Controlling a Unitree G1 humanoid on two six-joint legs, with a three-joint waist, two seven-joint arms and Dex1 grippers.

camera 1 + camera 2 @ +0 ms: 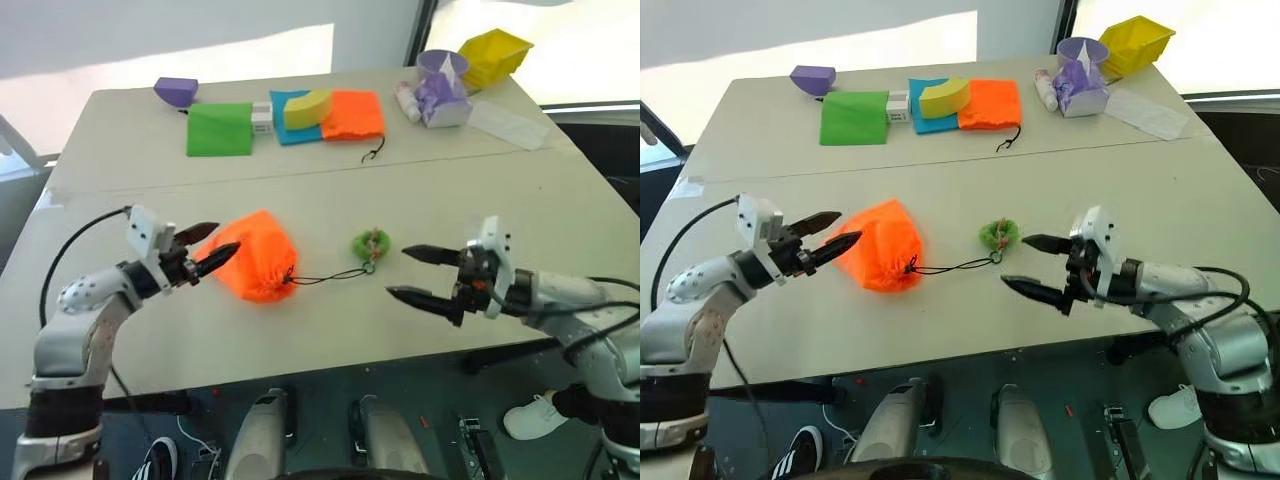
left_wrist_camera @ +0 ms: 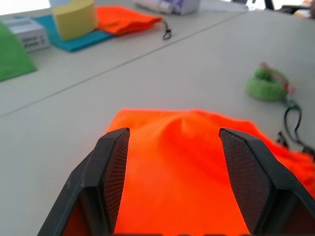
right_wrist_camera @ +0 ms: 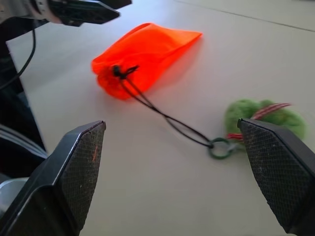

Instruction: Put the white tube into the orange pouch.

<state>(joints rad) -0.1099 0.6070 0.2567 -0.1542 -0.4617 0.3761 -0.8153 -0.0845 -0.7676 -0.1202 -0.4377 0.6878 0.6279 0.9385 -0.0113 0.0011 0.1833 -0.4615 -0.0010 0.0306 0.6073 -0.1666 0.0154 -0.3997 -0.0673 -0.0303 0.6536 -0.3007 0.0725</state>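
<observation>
pouch: the orange pouch (image 1: pixel 256 257) lies plump on the tabletop (image 1: pixel 560 215) at centre-left of the head views, its mouth drawn shut and turned toward the right; the bulge suggests something is inside.
tube: I cannot find the white tube on the tabletop; it may well be in the pouch already, though the cloth hides it.
cord: a thin black cord (image 1: pixel 325 276) runs from the gathered mouth to a fuzzy green ring (image 1: pixel 369 244) near picture centre, lying slack, so nobody is pulling it.
left hand: the left hand (image 1: pixel 206 246) hangs just left of the pouch, fingers apart and holding nothing, tips near the cloth or perhaps brushing it.
right hand: the right hand (image 1: pixel 412 271) sits right of the green ring, fingers spread wide and empty, pointing at the ring and cord; it looks placed either to let go or to take the cord.
back row: along the upper part of the frame sit a purple block (image 1: pixel 176 91), a green cloth (image 1: pixel 219 129), a small white box (image 1: pixel 262 115), a teal mat (image 1: pixel 288 132) with a yellow wedge (image 1: pixel 306 108) on it, and a flat darker-orange pouch (image 1: pixel 353 115).
upper right: a stubby white-and-pink bottle (image 1: pixel 406 100), purple wrap (image 1: pixel 437 95), a yellow bin (image 1: pixel 494 56) and a clear sheet (image 1: pixel 508 124).
obstacles: nothing stands between either hand and the pouch; the clutter is well apart at the back.
</observation>
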